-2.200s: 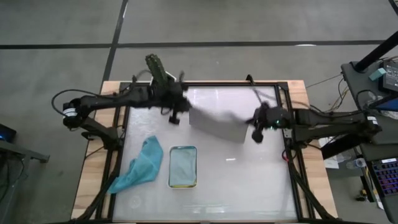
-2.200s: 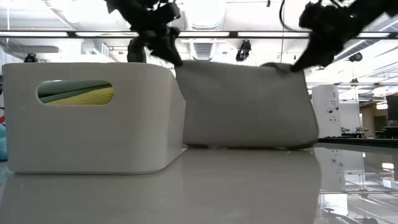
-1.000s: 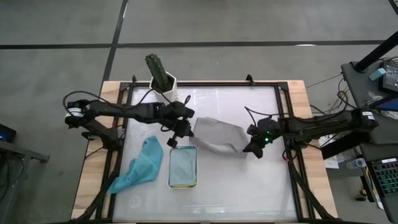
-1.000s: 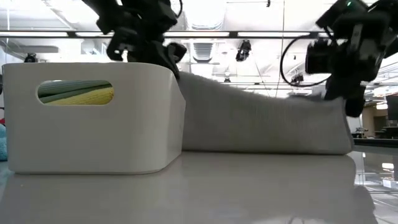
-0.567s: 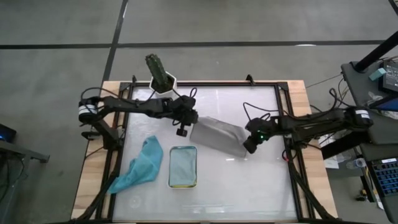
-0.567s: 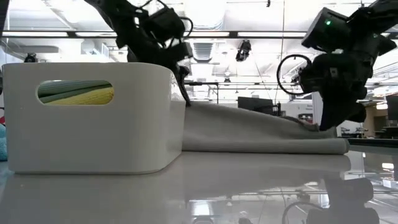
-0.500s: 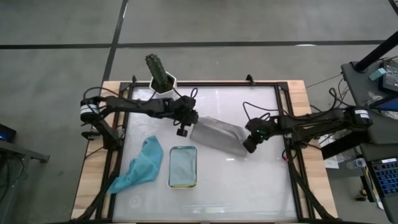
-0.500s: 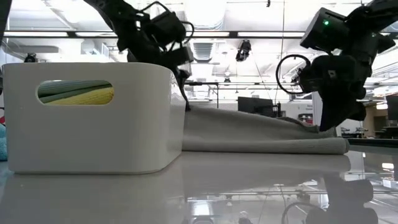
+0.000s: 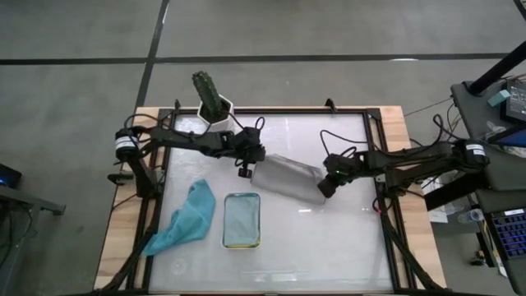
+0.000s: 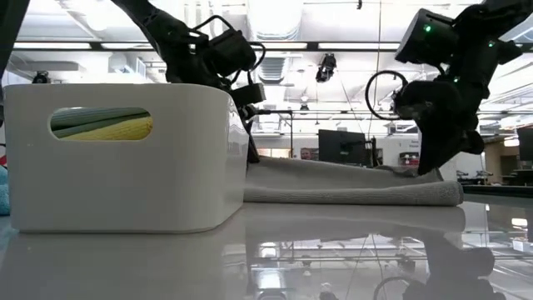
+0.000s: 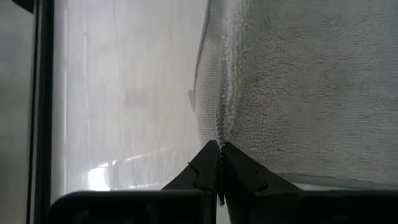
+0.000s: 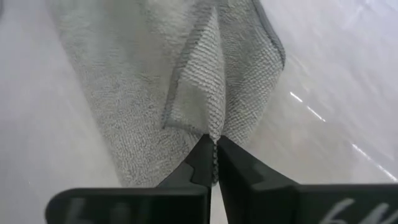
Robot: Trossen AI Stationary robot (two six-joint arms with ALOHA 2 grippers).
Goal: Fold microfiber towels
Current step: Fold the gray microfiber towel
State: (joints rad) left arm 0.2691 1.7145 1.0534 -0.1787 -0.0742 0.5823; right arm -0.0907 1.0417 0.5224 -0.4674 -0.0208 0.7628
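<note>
Nearest to us in the low view stands the white tray (image 10: 125, 158), its handle slot showing folded cloths inside, a green one (image 10: 96, 117) lying over a yellow one (image 10: 108, 130). Seen from above, a light blue towel (image 9: 242, 218) lies on top in that tray, and the teal towel (image 9: 187, 217) sits crumpled on the worktop (image 9: 329, 247) just beside the tray, toward the left arm's side.

Behind the tray, the grey towel (image 9: 288, 177) lies low and flattened on the worktop, stretched between our two arms. Our left end effector (image 9: 249, 163) pinches one corner of it: the left wrist view shows the two dark fingers (image 11: 202, 171) closed tight on the towel's stitched edge. Our right end effector (image 9: 326, 186) grips the opposite end, fingers (image 12: 200, 162) likewise closed on a bunched fold of the grey cloth. In the low view both end effectors reach down to the towel's ends, the left one just behind the tray's corner.

Farthest back, at the worktop's rear edge, a small potted plant (image 9: 210, 99) stands behind the left arm.
</note>
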